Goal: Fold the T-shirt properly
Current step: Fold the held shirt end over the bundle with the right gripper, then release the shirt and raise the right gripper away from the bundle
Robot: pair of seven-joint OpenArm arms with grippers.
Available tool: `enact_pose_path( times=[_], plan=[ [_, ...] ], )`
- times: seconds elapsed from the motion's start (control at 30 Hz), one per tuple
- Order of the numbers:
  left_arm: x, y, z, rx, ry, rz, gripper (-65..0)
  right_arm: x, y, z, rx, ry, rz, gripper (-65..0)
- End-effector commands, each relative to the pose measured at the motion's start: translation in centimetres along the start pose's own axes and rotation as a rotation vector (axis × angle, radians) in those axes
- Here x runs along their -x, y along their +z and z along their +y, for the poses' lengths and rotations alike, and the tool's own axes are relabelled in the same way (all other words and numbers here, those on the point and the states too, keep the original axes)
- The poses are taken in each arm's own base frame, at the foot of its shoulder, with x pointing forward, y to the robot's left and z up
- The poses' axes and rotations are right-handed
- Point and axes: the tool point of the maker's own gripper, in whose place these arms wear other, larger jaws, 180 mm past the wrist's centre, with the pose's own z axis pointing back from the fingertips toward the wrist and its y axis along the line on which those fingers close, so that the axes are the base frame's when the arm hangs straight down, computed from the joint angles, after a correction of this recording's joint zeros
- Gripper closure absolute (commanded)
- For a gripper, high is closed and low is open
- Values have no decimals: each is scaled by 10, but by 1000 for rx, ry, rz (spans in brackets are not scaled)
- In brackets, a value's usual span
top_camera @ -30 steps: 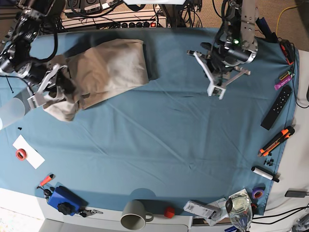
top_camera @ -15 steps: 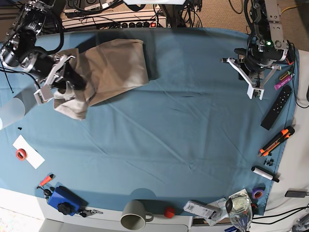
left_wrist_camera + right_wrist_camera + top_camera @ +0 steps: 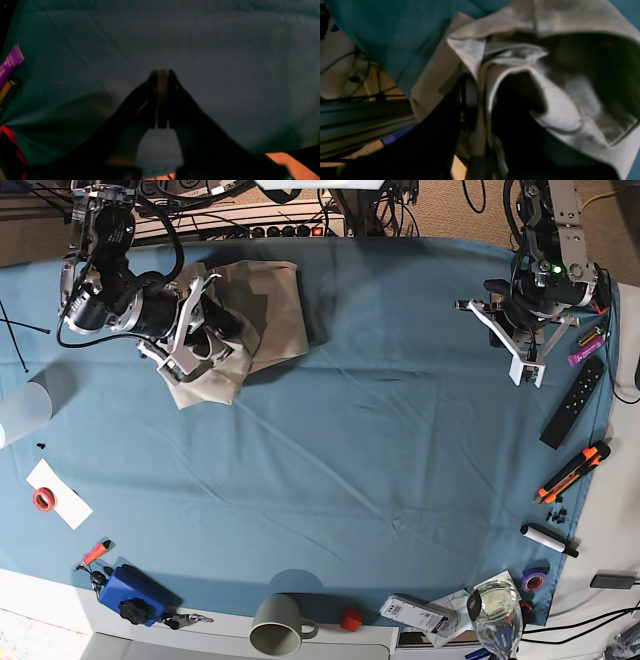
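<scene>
The beige T-shirt (image 3: 268, 308) lies bunched at the back left of the blue-teal tablecloth (image 3: 380, 440). My right gripper (image 3: 190, 348) is shut on a lifted fold of the shirt and holds it over the shirt's left part. In the right wrist view the jaws (image 3: 480, 82) pinch several layers of beige cloth (image 3: 557, 105), which hang open beside them. My left gripper (image 3: 526, 370) is far right, off the shirt. In the left wrist view it (image 3: 162, 75) is shut and empty above bare tablecloth (image 3: 225, 50).
A black remote (image 3: 572, 402), purple marker (image 3: 586, 344), orange cutters (image 3: 572, 472) and white marker (image 3: 548, 540) lie along the right edge. A clear cup (image 3: 24, 412) stands at far left. A mug (image 3: 280, 625) and blue object (image 3: 130, 592) sit at the front.
My right gripper has carried the shirt's held fold to the right and back, over the shirt body. My left arm swung to the right edge earlier and has since stayed there.
</scene>
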Motion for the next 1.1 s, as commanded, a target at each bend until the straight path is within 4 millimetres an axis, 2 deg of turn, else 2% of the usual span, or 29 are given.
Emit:
enact_pose_path(
  times=[0.0,0.17,0.3,0.43,0.7,0.8,0.93,1.0,1.07],
  plan=[
    [-10,4,2,-5,-9,-39,0,-11,4,0,-1,19,-40,0],
    [-10,4,2,-5,-9,-40,0,-12,5,1,-8,18,-46,-198],
    [-12,4,2,-5,-9,-56,0,-37,11,28,-133,15,-161,-206],
    [-12,4,2,-5,-9,-57,0,-51,14,44,-145,61,-199,-206],
    [-6,4,5,-22,-14,-40,0,-52,14,44,-121,75,-197,-206],
    [-5,4,5,-22,-14,-36,0,-55,19,36,-90,66,-214,-206],
    [-5,4,4,-21,-14,-37,0,-59,38,9,13,16,-274,-206],
    [-5,4,4,-17,-12,-37,0,-52,47,-9,76,-21,-276,-206],
    [-6,4,2,-10,-9,-39,0,-38,46,-25,114,-73,-245,-206]
  ],
)
